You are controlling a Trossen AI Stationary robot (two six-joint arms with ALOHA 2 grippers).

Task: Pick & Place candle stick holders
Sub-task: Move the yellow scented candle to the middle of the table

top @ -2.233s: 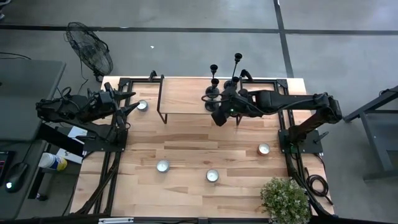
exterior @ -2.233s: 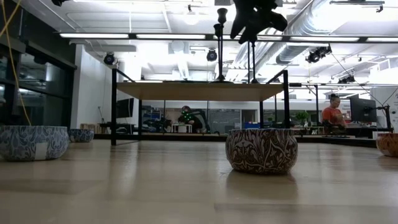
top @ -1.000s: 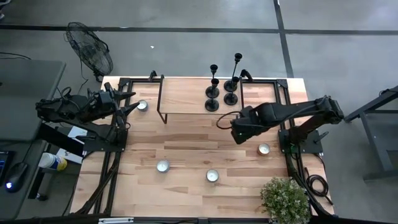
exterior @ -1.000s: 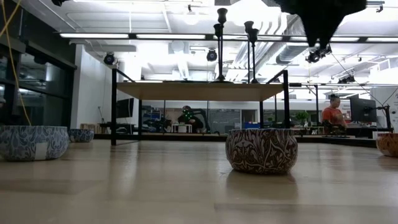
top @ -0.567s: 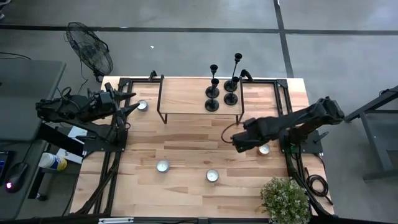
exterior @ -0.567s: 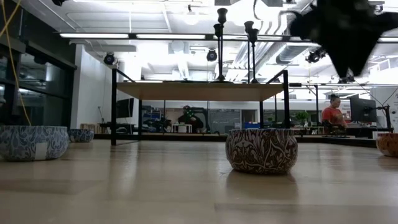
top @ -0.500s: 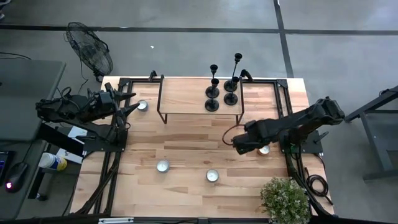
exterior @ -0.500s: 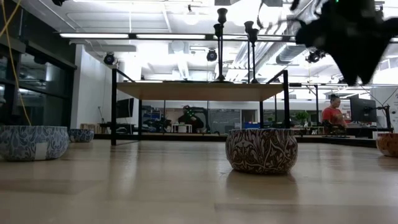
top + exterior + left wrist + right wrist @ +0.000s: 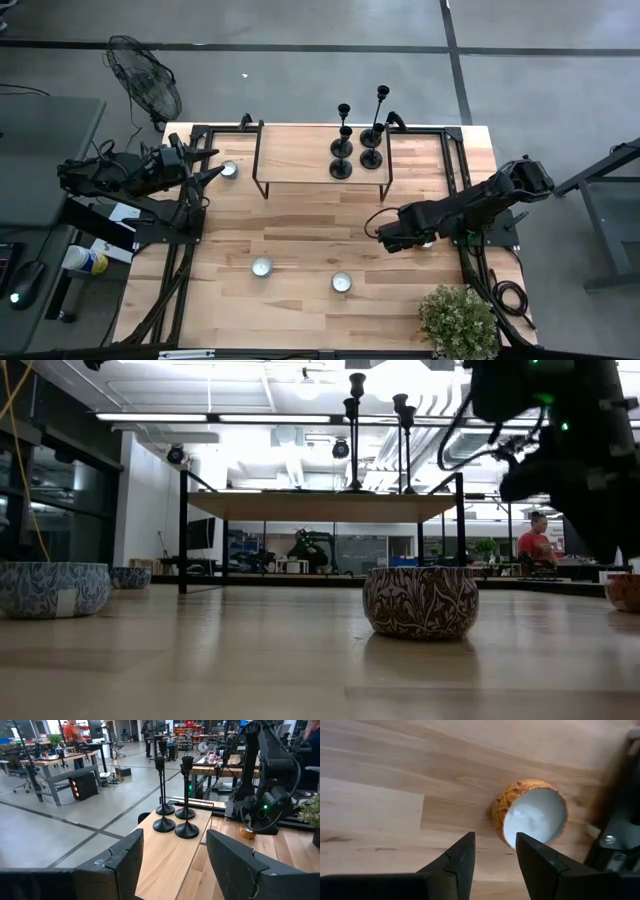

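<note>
Several black candle stick holders (image 9: 356,152) stand on their round bases on the raised wooden shelf (image 9: 300,155) at the table's far middle. They also show in the left wrist view (image 9: 175,817), and their tops show in the low view (image 9: 352,400). My right gripper (image 9: 384,240) is open and empty, low over the table's right part. It is just beside an orange-patterned bowl with a white inside (image 9: 532,815). My left gripper (image 9: 172,850) waits open at the table's far left (image 9: 212,172), pointing toward the shelf.
Small patterned bowls sit on the table: one by the right gripper (image 9: 425,240), two near the front (image 9: 262,267) (image 9: 342,283), and one at the far left (image 9: 229,169). A potted plant (image 9: 458,320) stands at the near right corner. The right arm (image 9: 570,450) fills the low view's upper right.
My right gripper has moved away from the shelf toward the table's near edge and downward, ending beside the bowl on the right side of the table. The candle stick holders have stayed standing on the shelf.
</note>
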